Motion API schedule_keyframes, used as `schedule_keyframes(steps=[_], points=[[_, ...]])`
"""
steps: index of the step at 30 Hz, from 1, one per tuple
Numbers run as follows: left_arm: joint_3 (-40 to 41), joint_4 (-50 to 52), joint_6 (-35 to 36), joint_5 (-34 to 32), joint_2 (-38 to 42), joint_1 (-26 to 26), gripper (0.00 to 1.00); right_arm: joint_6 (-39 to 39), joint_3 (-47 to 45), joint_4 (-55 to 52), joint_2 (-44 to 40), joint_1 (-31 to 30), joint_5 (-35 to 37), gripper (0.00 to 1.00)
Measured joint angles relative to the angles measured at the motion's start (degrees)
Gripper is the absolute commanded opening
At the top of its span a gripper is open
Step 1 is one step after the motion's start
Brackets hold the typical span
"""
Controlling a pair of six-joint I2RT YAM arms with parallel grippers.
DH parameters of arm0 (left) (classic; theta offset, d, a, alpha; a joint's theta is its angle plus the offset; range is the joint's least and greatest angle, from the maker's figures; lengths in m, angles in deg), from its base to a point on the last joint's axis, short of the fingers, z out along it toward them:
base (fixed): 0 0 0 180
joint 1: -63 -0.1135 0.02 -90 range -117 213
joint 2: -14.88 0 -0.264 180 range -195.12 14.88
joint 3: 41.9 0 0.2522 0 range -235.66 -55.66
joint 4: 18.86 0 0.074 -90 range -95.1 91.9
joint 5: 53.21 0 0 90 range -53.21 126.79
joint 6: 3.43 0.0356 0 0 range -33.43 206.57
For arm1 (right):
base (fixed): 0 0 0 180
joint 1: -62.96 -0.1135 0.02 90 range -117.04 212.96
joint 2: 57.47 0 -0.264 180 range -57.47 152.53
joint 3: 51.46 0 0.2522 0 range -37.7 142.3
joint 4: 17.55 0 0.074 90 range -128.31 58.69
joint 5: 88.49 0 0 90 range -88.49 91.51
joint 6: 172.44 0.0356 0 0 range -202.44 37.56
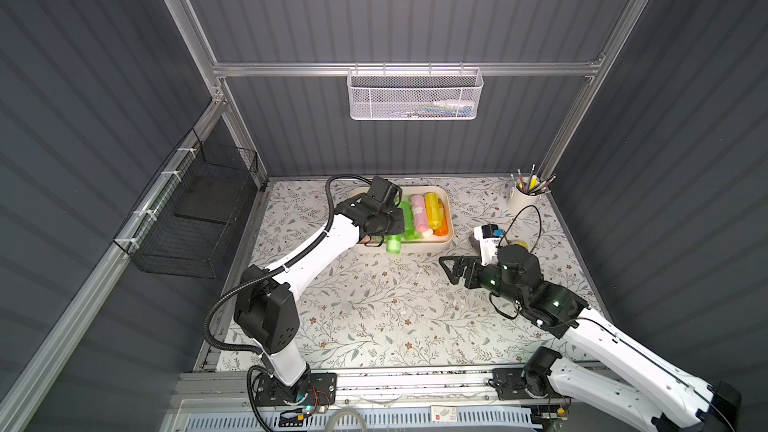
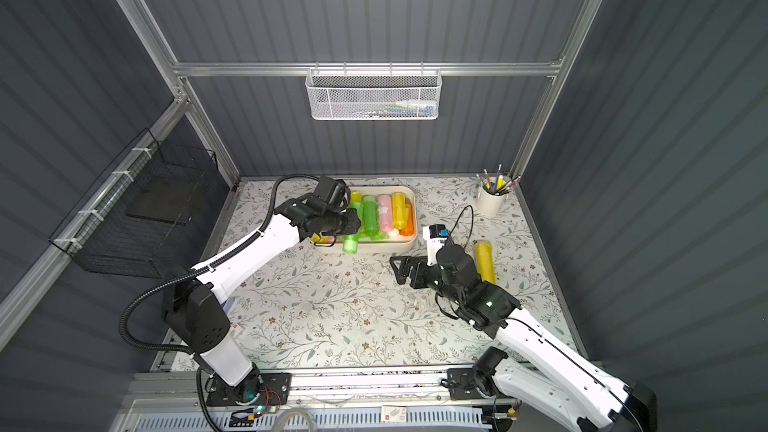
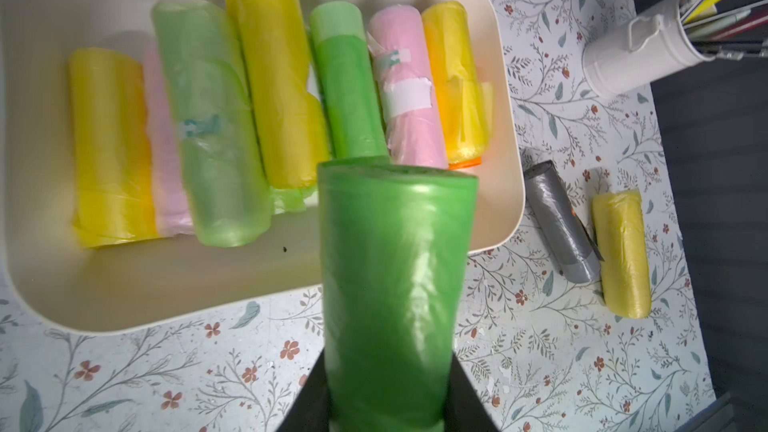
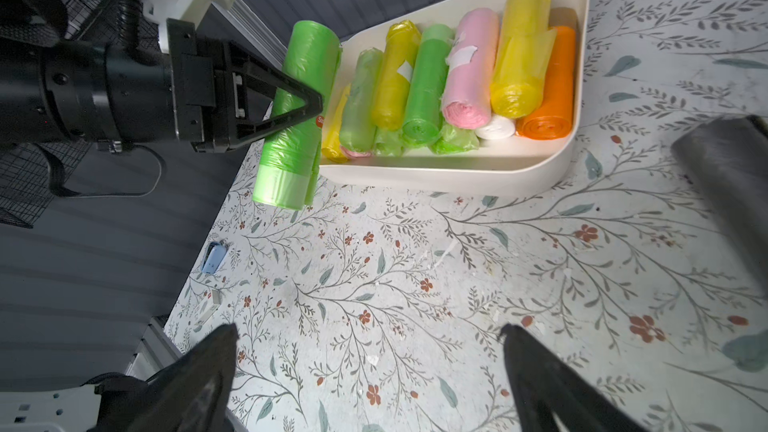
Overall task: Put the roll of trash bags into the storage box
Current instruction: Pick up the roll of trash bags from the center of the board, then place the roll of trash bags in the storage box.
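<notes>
Floral-print surface [image 1: 374,305], grey ribbed walls [image 1: 415,14]. Green roll of trash bags [image 3: 395,276] pinched in left tool [image 4: 308,105], lifted over near rim of storage box [image 4: 457,178], packed with coloured rolls [image 3: 270,76]. Right tool [image 4: 368,332] spread wide, empty, low over surface. Grey roll [image 3: 561,222] and yellow roll [image 3: 621,251] side by side near box.

Green roll [image 3: 395,284], cream storage box [image 3: 145,284], floral table cover [image 3: 208,367] — rust flowers
</notes>
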Motion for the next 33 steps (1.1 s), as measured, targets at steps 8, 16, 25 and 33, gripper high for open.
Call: schedule_keyframes(steps=[8,16,25,33], points=[[0.24,1.2,2.45,0.52,0.11,-10.03,0.31,0.02,0.44,5.27,6.43,0.46,-3.91,0.99],[-0.94,2.16,5.33,-1.64,-3.93,-14.19,0.31,0.48,0.55,10.43,11.72,1.95,-9.64,0.99],[-6.93,3.21,6.97,-3.41,-14.12,-14.29,0.31,2.51,1.07,15.76,14.01,3.61,-15.58,0.99],[-13.86,3.67,8.0,-5.38,-21.33,-14.32,0.3,4.13,0.57,17.35,13.57,5.51,-18.64,0.99]])
